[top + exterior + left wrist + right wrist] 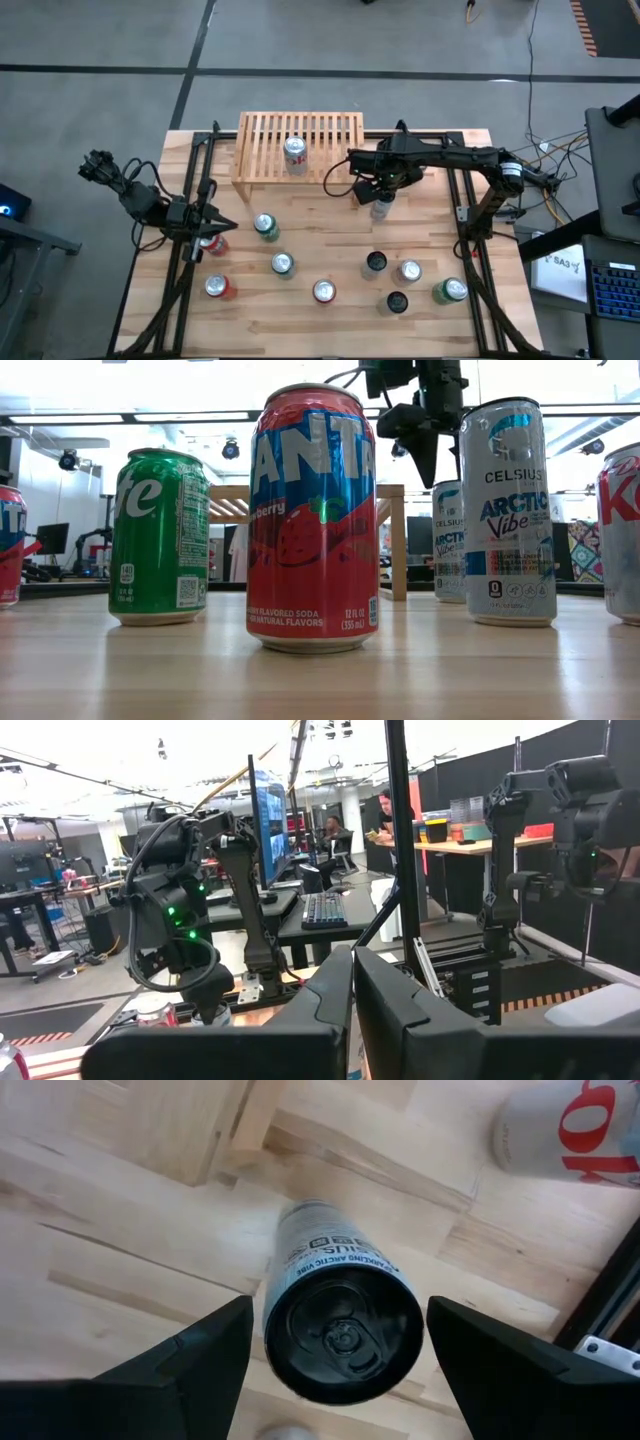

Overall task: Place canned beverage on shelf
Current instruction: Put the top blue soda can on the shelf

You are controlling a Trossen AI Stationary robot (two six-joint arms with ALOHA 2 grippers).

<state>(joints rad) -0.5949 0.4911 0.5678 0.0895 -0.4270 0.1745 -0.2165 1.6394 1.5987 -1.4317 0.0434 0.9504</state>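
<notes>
Red and blue, a Fanta strawberry can (312, 520) stands nearest to us in the low view, on the plank table (320, 680). Beside it we see a green Sprite can (158, 538) and a pale Celsius Arctic Vibe can (506, 510), all upright.

Farther back, our right hand (381, 192) hangs over a slim Celsius can (335, 1300) that stands upright on the table, just in front of the shelf's right end. Its fingers (195, 1355) are spread wide on either side of the black can top, not touching it; the hand is released.

Our left hand (212, 232) waits over the table's left side above a red-labelled can (212, 245), its fingers clenched shut on nothing.

Farthest back sits the light-wood shelf (330, 135), with one silver-topped can (296, 154) already standing on its slats.
</notes>
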